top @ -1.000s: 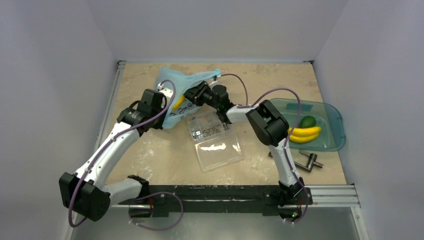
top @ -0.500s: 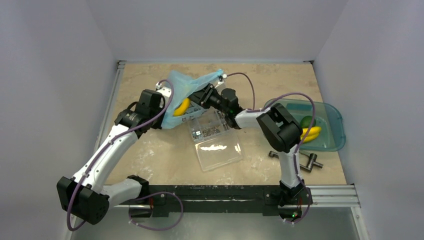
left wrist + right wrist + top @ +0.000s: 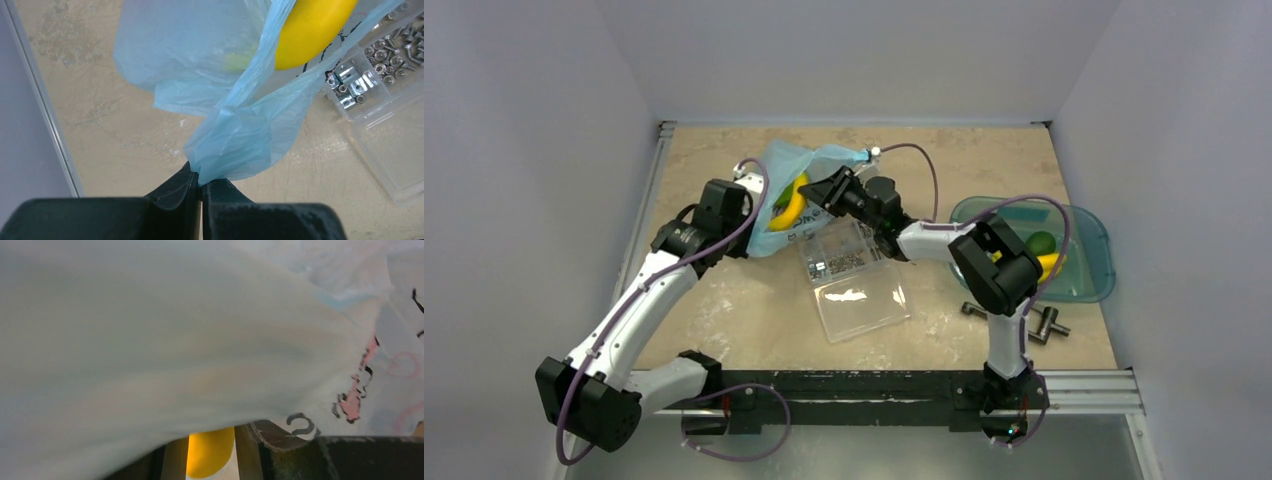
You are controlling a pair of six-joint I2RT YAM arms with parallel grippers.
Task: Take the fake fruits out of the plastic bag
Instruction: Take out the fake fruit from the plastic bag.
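While the left gripper (image 3: 201,183) pinches a bunched fold of the plastic bag (image 3: 240,145) with its jaws closed, the bag sits left of centre on the table (image 3: 724,300) with a banana (image 3: 792,203) in its mouth. My right gripper (image 3: 823,190) reaches in from the right, clamped on that banana. Three more fruits (image 3: 1042,243) lie in the tray (image 3: 1086,288), far right.

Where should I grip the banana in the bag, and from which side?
Grip the banana across its narrow curved body, from the right through the plastic bag's open mouth. The left end effector pinches the bag's bunched edge, and the right end effector has the banana between its fingers.
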